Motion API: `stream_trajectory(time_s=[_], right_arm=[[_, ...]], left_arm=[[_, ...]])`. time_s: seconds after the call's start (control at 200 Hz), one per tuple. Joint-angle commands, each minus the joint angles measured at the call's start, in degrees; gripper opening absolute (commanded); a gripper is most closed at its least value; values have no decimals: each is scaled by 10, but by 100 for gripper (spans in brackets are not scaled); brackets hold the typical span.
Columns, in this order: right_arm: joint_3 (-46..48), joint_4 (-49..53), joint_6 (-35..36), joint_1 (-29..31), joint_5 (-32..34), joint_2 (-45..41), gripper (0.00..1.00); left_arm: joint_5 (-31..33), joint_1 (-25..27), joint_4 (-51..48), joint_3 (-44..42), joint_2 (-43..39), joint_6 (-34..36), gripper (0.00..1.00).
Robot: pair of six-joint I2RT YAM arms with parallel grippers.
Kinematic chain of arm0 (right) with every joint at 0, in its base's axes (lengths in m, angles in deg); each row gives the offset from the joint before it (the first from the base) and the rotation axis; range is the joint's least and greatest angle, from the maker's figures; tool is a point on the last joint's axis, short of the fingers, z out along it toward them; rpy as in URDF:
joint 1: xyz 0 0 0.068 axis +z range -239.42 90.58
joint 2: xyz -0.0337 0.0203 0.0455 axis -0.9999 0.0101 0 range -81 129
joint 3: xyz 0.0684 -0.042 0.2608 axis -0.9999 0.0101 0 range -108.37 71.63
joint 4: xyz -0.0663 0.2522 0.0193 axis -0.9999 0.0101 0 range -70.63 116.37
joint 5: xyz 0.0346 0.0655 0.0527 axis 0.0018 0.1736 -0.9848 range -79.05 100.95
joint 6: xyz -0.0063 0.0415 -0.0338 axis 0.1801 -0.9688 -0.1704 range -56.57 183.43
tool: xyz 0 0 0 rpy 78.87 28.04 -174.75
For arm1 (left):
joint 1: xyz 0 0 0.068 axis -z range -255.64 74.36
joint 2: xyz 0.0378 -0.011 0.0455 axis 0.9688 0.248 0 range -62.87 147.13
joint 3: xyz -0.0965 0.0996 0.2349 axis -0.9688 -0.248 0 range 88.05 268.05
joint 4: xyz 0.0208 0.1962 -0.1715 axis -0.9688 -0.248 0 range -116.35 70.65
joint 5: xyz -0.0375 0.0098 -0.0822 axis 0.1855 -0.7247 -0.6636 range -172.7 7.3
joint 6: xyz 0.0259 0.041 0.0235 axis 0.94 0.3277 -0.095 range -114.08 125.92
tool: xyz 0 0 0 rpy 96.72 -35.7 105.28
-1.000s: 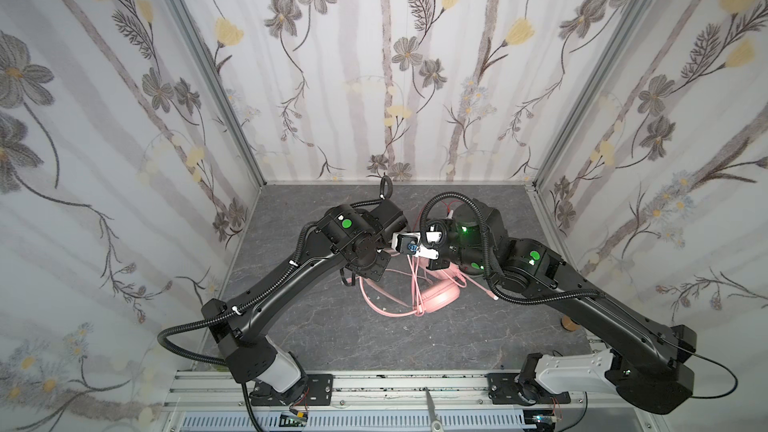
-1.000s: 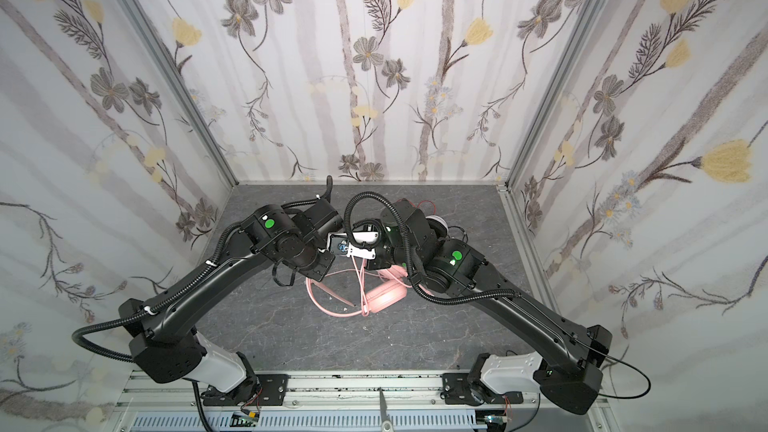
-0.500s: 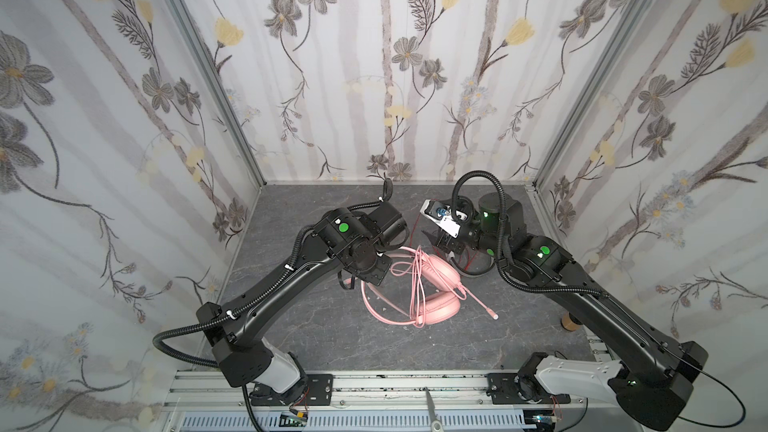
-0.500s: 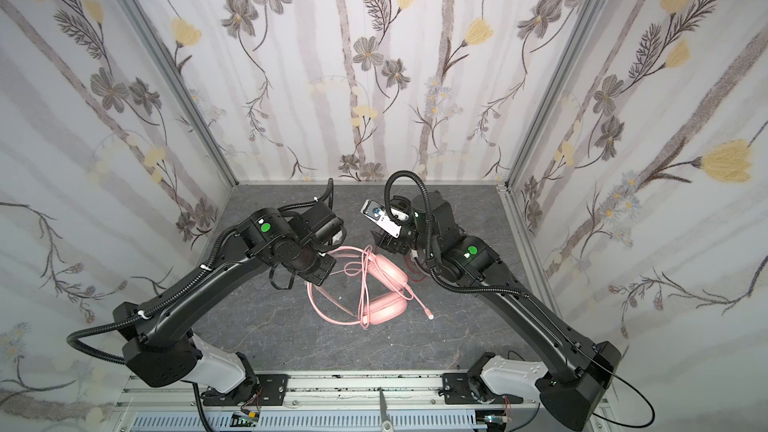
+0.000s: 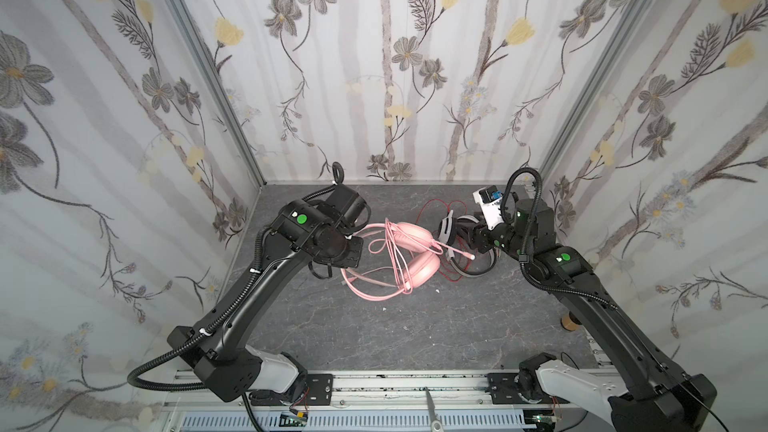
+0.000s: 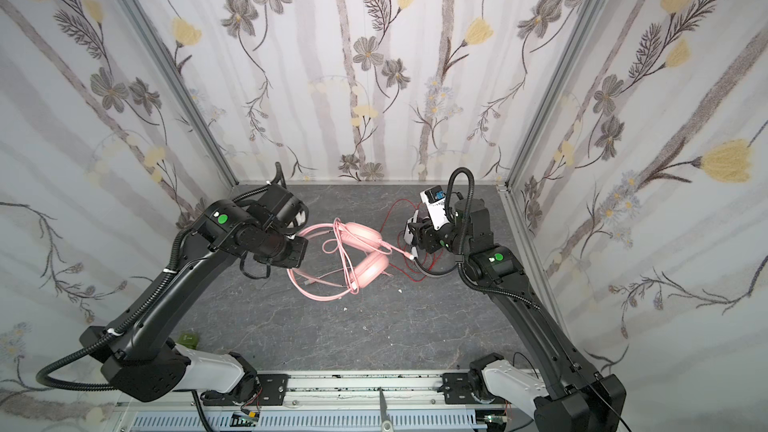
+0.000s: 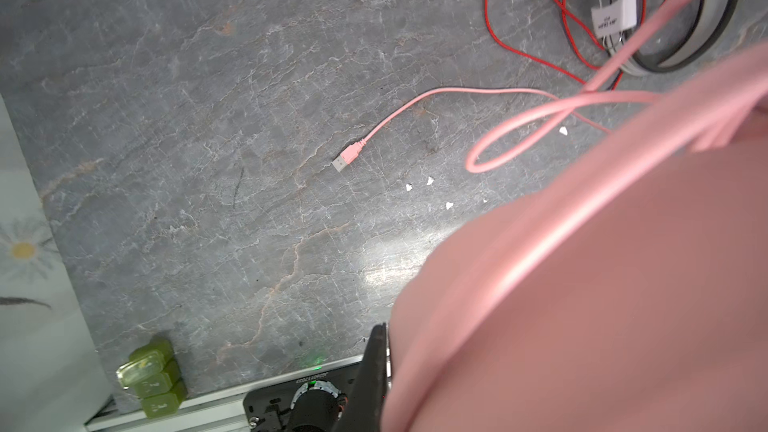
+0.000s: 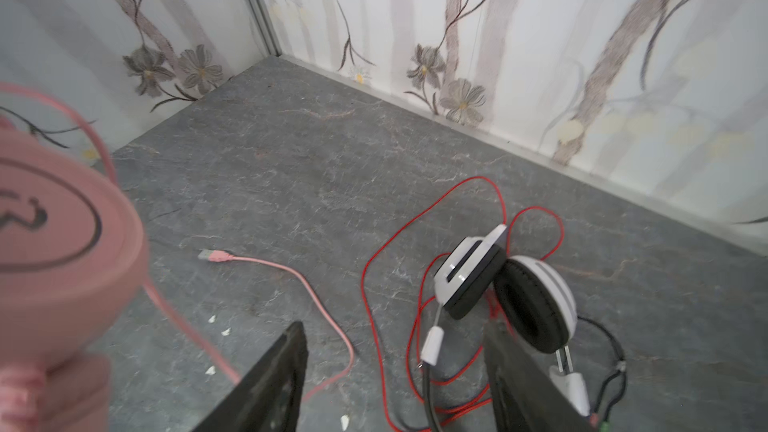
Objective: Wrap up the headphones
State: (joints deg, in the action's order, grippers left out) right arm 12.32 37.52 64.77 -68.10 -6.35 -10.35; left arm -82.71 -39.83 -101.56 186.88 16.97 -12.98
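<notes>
1. At the left edge, the grey table (image 5: 291, 326) meets the flowered left wall (image 5: 124, 201), and the left arm fills most of the room there. A green block (image 6: 189, 338) lies near the front left corner.
2. The left gripper (image 5: 353, 243) is closed on the headband of the pink headset (image 5: 415, 238). In the left wrist view, 1 black finger (image 7: 376, 363) presses against the pink band.
3. The 2 pink earcups are near the middle of the table. The pink cord (image 5: 392, 259) is looped over them, and its USB plug (image 7: 347, 157) lies free on bare table.
4. Between this headset and the front rail (image 5: 415, 384) the table is wide open, with only some white scraps (image 5: 384, 308).
5. The white-and-black headset (image 8: 469, 276) lies just to the right, near the back right corner. Its red cord (image 8: 374, 268) spreads in loose loops toward the back wall (image 5: 415, 118).
6. The right gripper (image 8: 394, 328) hovers over it with 2 fingers apart, holding nothing.
7. The right wall (image 5: 665, 201) is close behind this arm. A small wooden piece (image 5: 570, 321) stands at that edge.
</notes>
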Motion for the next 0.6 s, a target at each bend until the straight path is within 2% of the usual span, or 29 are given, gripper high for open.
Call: stream_trajectory(time_s=[0.0, 0.145, 0.245, 0.34, 0.595], right_arm=[[59, -87, -82, 7, -175, -26, 61], [159, -259, -147, 83, -263, -81, 61], [211, -375, -219, 125, -275, -104, 62], [225, -458, -285, 137, -277, -103, 62], [184, -494, -326, 158, -290, -69, 62]], left_arm=[[-62, -35, 48, -5, -12, -34, 0], [-78, -75, 60, -8, -10, -71, 0], [-81, -86, 70, -8, -8, -91, 0], [-83, -89, 78, -8, -6, -101, 0], [-92, -89, 86, -7, -1, -110, 0]])
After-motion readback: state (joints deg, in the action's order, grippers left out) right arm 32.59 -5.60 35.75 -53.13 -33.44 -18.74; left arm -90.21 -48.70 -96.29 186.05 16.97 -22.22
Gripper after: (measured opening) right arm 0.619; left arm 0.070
